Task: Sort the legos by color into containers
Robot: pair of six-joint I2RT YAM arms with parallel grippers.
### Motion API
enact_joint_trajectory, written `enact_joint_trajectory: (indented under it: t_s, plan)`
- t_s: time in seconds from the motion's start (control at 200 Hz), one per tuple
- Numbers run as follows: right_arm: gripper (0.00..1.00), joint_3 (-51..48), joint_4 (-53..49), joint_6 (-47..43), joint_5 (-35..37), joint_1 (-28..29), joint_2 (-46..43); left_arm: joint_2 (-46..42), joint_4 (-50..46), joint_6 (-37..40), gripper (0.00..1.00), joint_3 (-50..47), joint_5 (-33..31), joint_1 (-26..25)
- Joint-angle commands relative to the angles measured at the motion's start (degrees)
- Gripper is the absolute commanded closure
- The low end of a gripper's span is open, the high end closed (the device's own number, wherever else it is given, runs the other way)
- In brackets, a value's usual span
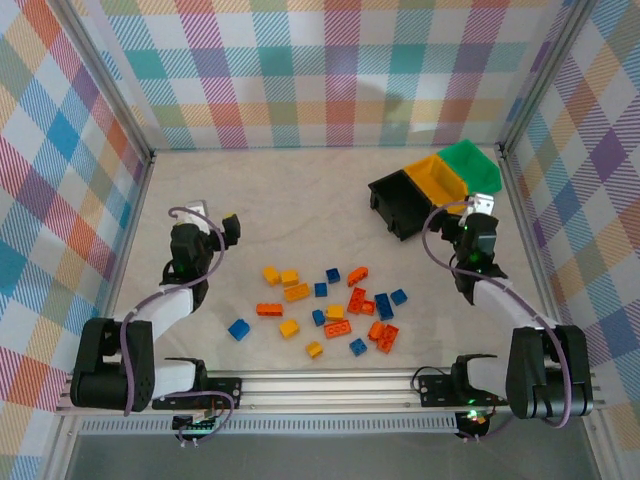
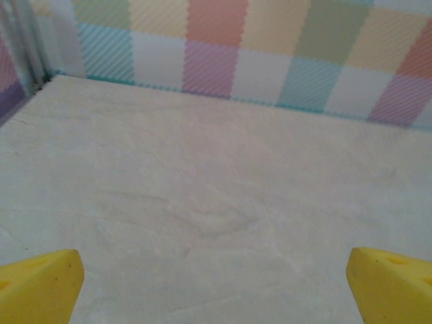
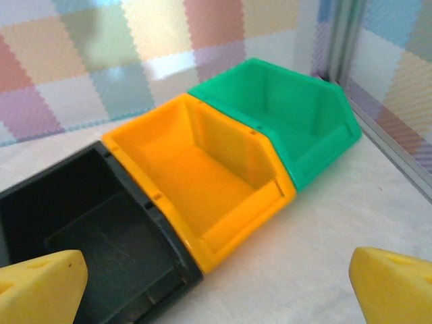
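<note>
Several legos [image 1: 330,305] in yellow, orange-red and blue lie scattered on the table's near middle, between the two arms. The containers stand in a row at the back right: black [image 1: 400,205], orange-yellow [image 1: 437,178], green [image 1: 470,162]. All three look empty in the right wrist view: black [image 3: 81,223], orange-yellow [image 3: 196,175], green [image 3: 290,121]. My right gripper [image 1: 472,210] hovers open just in front of them, its yellow fingertips [image 3: 40,283] wide apart. At the left, my left gripper [image 1: 213,220] is open over bare table, with nothing between its fingertips [image 2: 391,283].
Checked walls close the table on the left, back and right, with a metal post [image 3: 341,40] at the corner behind the green bin. The cream table surface [image 2: 216,169] stretches bare ahead of the left gripper.
</note>
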Motion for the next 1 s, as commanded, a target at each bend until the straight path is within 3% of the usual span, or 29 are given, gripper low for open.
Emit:
enact_joint_trajectory:
  t_s: [0.0,0.11,0.175,0.205,0.345,0.4,0.47,0.59,0.68,0.775,0.895,0.995]
  plan:
    - [0.00,6.02,-14.57,4.89,10.52,0.79,0.49,-1.83,-1.87,-13.42,0.00,0.51,-9.51,-0.03]
    - [0.00,13.27,-24.06,9.82,16.68,1.03,3.85,-3.86,-12.07,-30.97,0.00,3.61,-13.83,1.35]
    - [0.00,14.53,-24.76,10.22,11.99,1.04,4.14,-6.34,-23.38,-48.62,0.00,4.58,-19.38,1.88]
    - [0.00,14.72,-25.85,11.45,8.09,0.66,3.43,-7.32,-23.60,-51.78,0.00,3.87,-18.38,2.62]
    - [0.00,9.08,-23.97,26.78,-6.22,-5.48,-2.24,-8.77,-15.65,-49.51,0.00,0.93,-11.70,3.63]
    - [0.00,7.30,-18.97,27.94,-15.12,-9.21,-1.57,-8.00,-17.18,-46.81,0.00,2.70,-9.13,3.74]
    - [0.00,8.33,-17.89,26.22,-20.35,-9.93,0.15,-6.67,-19.36,-43.40,0.00,5.47,-5.66,3.75]
    - [0.00,17.41,-29.41,24.26,-25.60,-9.51,6.06,-5.13,-19.47,-43.04,0.00,7.34,-0.54,3.75]
    - [0.00,23.88,-36.04,20.13,-28.86,-6.79,11.81,-3.45,-17.66,-42.74,0.00,8.92,6.40,3.75]
    - [0.00,28.54,-39.45,16.78,-29.78,-2.77,16.76,-0.85,-23.63,-41.49,0.00,14.15,11.40,2.50]
    - [0.00,32.93,-41.02,12.87,-24.91,4.64,20.75,2.57,-33.77,-36.90,0.00,21.34,11.20,-3.29]
    - [0.00,36.87,-41.38,12.11,-22.49,8.22,24.66,5.50,-36.19,-36.77,0.09,23.60,12.85,-6.91]
